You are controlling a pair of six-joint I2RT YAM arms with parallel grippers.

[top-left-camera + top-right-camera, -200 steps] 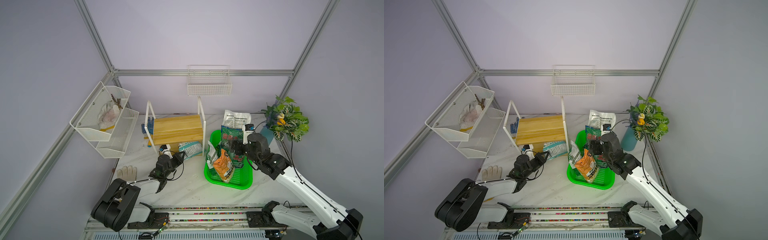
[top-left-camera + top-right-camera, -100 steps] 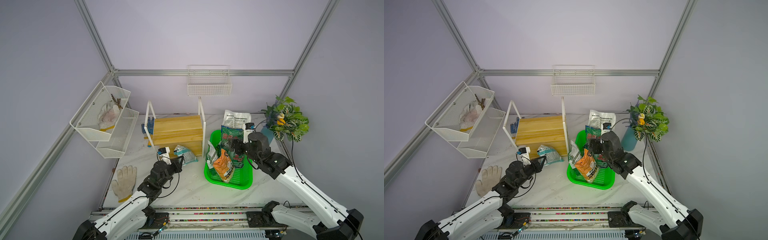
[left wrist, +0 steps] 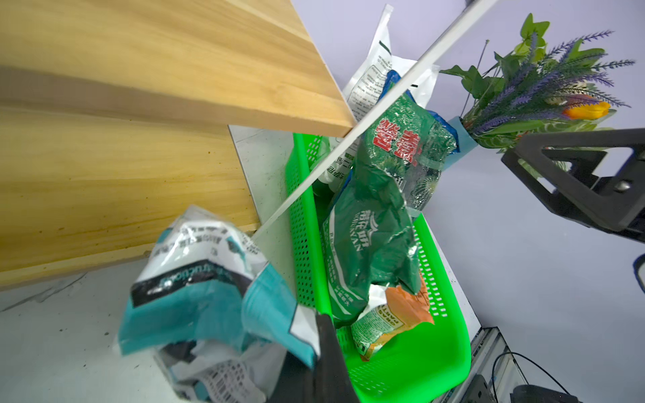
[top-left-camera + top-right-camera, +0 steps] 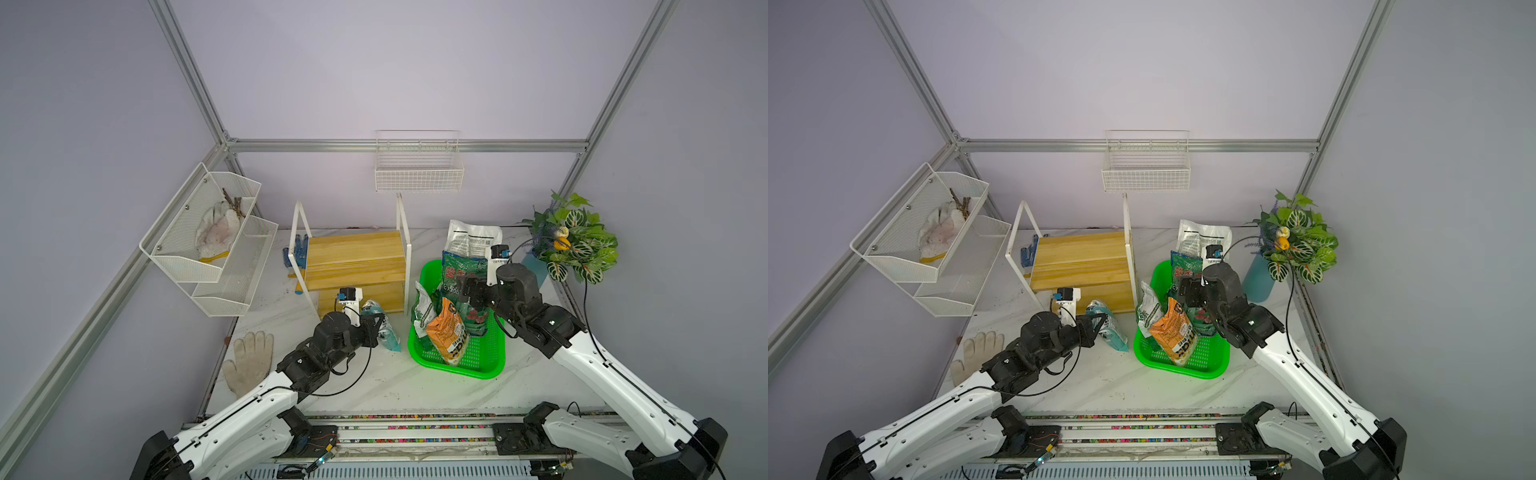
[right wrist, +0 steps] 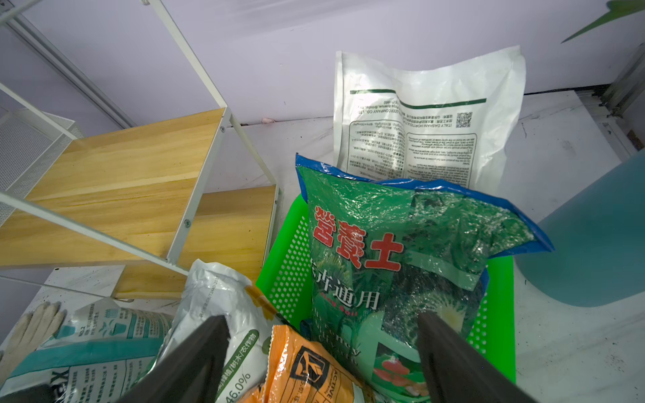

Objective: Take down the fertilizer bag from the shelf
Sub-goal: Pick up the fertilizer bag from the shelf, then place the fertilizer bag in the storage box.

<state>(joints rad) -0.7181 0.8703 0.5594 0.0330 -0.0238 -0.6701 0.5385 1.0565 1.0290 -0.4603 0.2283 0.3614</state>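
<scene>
- Shelf [image 4: 357,259] of yellowish boards on white legs stands at the back, toward the left of the table; both boards look bare from above.
- Teal-and-white fertilizer bag [image 4: 380,328] is off it, in front of the lower board beside the green basket [image 4: 484,365].
- Left gripper [image 4: 374,330] is pressed together on that bag's edge; in the left wrist view a dark finger [image 3: 330,352] pinches its crumpled corner.
- Right gripper [image 4: 465,293] hovers over the basket's bags, fingers spread wide and holding nothing.
</scene>
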